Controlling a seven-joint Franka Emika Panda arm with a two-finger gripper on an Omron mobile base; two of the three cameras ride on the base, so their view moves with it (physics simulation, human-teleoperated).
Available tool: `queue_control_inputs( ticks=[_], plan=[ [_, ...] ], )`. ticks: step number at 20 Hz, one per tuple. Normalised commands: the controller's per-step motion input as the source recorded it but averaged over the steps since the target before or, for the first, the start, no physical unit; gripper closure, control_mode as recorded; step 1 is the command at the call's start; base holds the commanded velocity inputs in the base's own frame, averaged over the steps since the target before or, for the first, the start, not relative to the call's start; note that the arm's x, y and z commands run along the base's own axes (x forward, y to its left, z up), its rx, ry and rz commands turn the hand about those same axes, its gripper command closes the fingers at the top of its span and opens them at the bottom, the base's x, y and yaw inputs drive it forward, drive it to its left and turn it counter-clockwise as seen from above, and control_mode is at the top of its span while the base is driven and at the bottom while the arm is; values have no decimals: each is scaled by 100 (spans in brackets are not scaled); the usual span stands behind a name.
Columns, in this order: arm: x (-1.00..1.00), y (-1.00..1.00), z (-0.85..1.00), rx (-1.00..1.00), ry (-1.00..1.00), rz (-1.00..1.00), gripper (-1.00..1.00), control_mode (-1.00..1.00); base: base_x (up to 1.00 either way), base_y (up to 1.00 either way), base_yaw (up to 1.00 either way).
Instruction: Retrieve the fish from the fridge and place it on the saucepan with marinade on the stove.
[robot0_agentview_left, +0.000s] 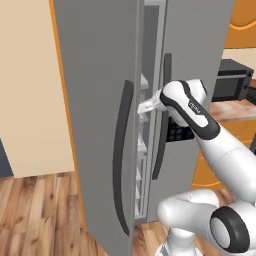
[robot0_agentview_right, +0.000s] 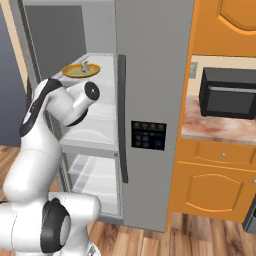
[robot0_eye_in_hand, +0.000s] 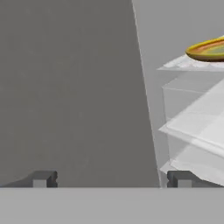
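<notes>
Inside fridge (robot0_agentview_right: 150, 75), gripper (robot0_eye_in_hand: 112, 179) reaching past left door, jaws spread wide, gripping nothing. Fish (robot0_agentview_right: 84, 67) lying on plate (robot0_agentview_right: 75, 73) on upper shelf, far right of hand, needing approach.

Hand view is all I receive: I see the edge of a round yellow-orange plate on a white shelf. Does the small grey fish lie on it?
Observer: Yes. In the right base view the slim grey-silver fish lies on that round yellow-orange plate.
Operator: Which door is open?
Observer: The left-hand one in the right base view. The other door of the tall grey two-door fridge is closed and carries a dark control panel.
Operator: What stands beside it?
Observer: A black microwave on the mottled pinkish counter to its right.
</notes>
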Motion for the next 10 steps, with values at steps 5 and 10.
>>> queue_control_inputs(
  ticks=[5, 10],
  plan=[
    [-97, 92, 0, -3, -12, 15, -100, -100, 0, 0, 0],
    [-53, 100, -33, -4, -10, 11, -100, -100, 0, 0, 0]
  ],
)
